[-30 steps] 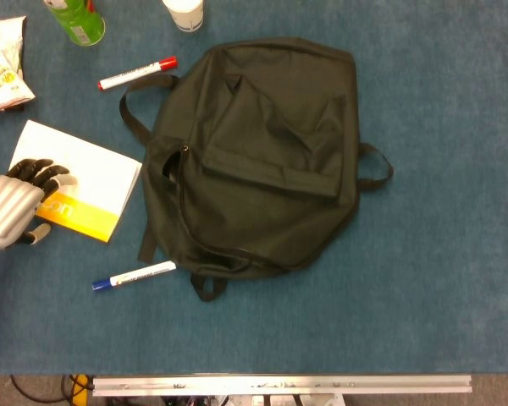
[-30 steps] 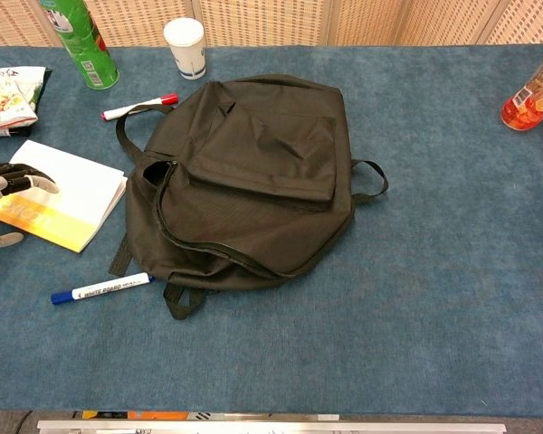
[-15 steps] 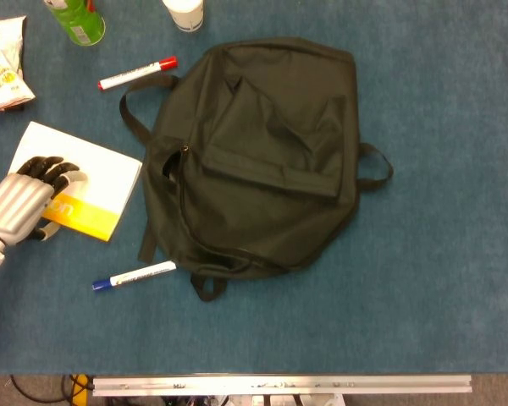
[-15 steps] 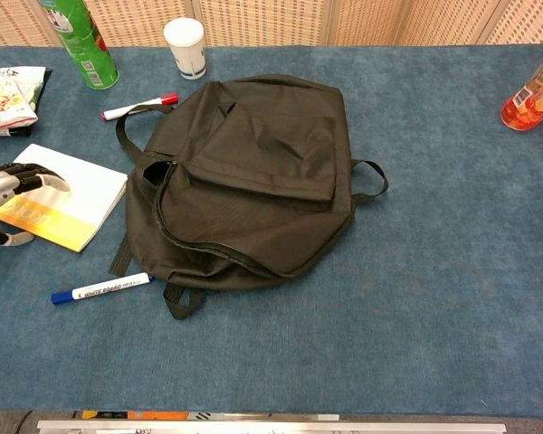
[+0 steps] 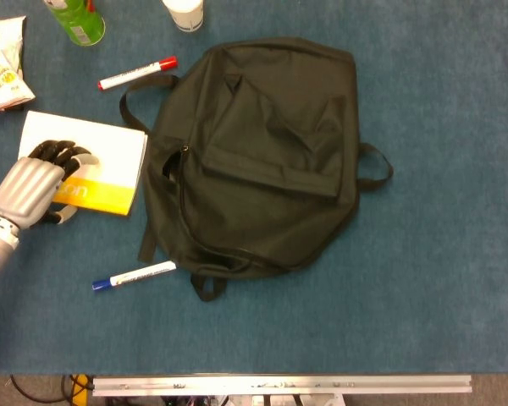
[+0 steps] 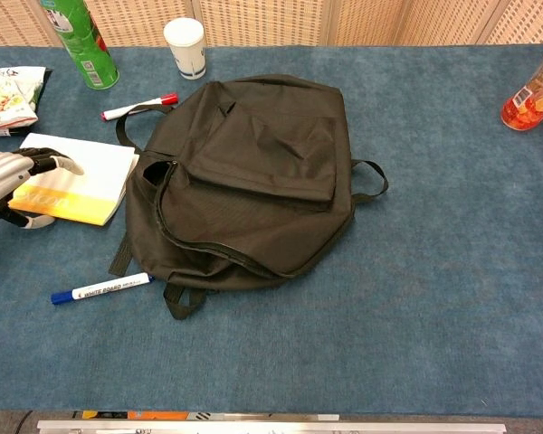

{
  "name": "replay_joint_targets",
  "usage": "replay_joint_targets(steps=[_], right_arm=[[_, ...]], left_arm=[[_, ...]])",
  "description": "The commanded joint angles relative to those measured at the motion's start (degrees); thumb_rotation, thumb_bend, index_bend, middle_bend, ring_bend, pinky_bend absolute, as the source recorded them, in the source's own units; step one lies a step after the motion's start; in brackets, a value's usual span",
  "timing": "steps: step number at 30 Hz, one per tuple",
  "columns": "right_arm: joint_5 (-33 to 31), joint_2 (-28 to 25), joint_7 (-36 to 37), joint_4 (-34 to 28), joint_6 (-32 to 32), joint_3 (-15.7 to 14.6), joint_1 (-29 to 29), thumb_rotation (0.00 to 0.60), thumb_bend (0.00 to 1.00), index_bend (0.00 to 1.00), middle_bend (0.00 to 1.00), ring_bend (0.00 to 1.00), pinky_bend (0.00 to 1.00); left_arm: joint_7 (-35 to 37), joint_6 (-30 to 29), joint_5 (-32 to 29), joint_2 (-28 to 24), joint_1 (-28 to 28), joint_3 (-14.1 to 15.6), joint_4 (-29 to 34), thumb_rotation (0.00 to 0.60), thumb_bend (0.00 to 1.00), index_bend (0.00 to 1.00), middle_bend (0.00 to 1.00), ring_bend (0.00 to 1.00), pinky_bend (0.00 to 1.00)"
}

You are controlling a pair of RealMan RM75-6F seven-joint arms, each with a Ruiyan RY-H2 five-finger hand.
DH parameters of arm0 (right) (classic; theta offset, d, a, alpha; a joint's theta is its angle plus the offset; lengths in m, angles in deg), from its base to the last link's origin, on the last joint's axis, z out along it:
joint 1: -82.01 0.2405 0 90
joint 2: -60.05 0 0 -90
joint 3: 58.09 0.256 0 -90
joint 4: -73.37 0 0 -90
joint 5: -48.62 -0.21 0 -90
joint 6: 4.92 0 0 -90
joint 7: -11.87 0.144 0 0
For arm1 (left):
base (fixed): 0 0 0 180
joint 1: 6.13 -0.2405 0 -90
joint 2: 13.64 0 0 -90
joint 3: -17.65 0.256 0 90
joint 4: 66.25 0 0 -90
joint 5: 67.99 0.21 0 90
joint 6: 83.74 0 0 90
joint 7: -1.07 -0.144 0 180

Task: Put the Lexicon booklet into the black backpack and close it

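Observation:
The Lexicon booklet, white with a yellow band, lies left of the black backpack, its right edge almost touching the bag. My left hand holds the booklet's left end, fingers on the cover and thumb at the near edge, which looks slightly raised. The backpack lies flat with its main zipper gaping along the left side. My right hand is not in either view.
A red-capped marker lies above the booklet and a blue-capped marker below it. A snack bag, a green can and a paper cup stand at the back left. An orange bottle is far right.
My left hand has moved right and forward with the booklet. The booklet has turned squarer to the table and come closer to the backpack.

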Motion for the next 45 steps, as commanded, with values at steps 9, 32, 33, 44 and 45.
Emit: replay_joint_targets(steps=[9, 32, 33, 44, 45], right_arm=[[-0.03, 0.03, 0.23, 0.27, -0.19, 0.11, -0.22, 0.600, 0.00, 0.45, 0.42, 0.33, 0.47], [-0.73, 0.07, 0.48, 0.61, 0.71, 0.49, 0.08, 0.600, 0.00, 0.45, 0.42, 0.33, 0.47], [-0.76, 0.07, 0.47, 0.60, 0.72, 0.50, 0.07, 0.600, 0.00, 0.45, 0.42, 0.33, 0.47], [-1.12, -0.02, 0.23, 0.53, 1.06, 0.56, 0.11, 0.600, 0.00, 0.45, 0.42, 0.33, 0.47], [-1.18, -0.03, 0.23, 0.54, 1.11, 0.57, 0.12, 0.600, 0.00, 0.45, 0.42, 0.33, 0.47]], left_arm=[[-0.34, -1.31, -1.63, 2.51, 0.47, -2.10, -2.04, 0.600, 0.25, 0.31, 0.32, 0.27, 0.18], [1.52, -4.15, -4.64, 6.18, 0.42, -5.52, -4.64, 0.600, 0.42, 0.50, 0.48, 0.47, 0.44], [1.67, -4.23, -4.81, 6.35, 0.37, -5.67, -4.77, 0.600, 0.42, 0.51, 0.49, 0.48, 0.44], [3.10, -5.75, -6.51, 8.08, 0.23, -7.67, -5.78, 0.600, 0.42, 0.60, 0.53, 0.51, 0.45], [3.29, -5.89, -6.71, 8.21, 0.20, -7.90, -5.76, 0.600, 0.42, 0.61, 0.53, 0.51, 0.45]])
